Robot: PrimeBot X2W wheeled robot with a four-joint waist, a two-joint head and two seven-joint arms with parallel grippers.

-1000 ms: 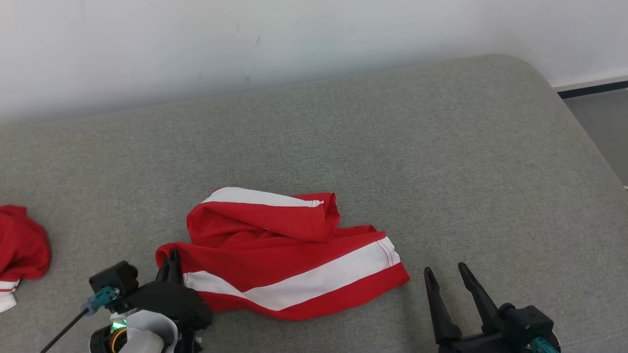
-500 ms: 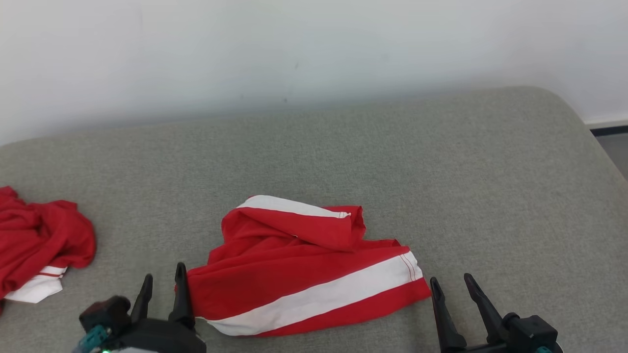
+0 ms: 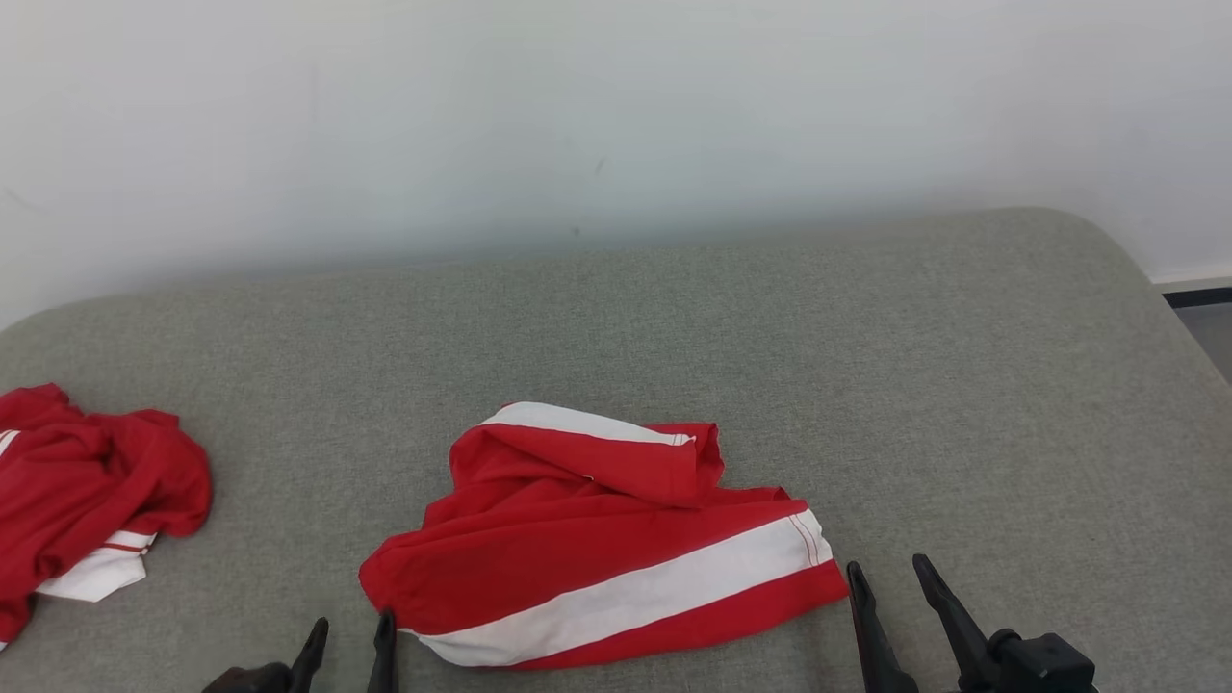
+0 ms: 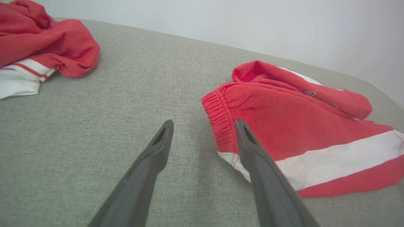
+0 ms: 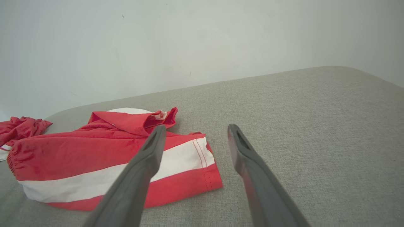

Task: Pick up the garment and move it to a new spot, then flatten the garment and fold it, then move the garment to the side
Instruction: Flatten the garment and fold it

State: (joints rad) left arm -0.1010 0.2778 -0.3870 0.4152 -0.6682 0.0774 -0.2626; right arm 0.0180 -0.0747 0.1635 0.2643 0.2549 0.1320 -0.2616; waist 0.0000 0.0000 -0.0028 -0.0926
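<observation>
Where the garment lies: the red garment [image 3: 597,539] with a white stripe sits rumpled on the near middle of the grey mattress [image 3: 866,366], partly doubled over itself, with its gathered waistband end toward the robot's left and its stitched hem end toward the right.
Left gripper [image 3: 351,640]: fingers spread and holding nothing, just off the waistband end of the garment [image 4: 300,132]. In its wrist view one finger overlaps the cloth edge, and whether it touches cannot be told.
Right gripper [image 3: 890,577]: fingers spread and holding nothing, just beside the hem corner. Its wrist view shows the hem end and some bare mattress between the fingers [image 5: 252,157].
Other cloth: a second red and white heap [image 3: 87,491] lies at the far left, well apart from the garment, with bare fabric between them.
Edges: the mattress's back edge runs along the pale wall [image 3: 616,115], its far right corner is rounded, and past its right edge a strip of floor [image 3: 1208,327] shows under a dark skirting line [image 3: 1198,296].
Open room: a wide bare stretch of mattress lies behind the garment up to the wall and across the whole right side.
</observation>
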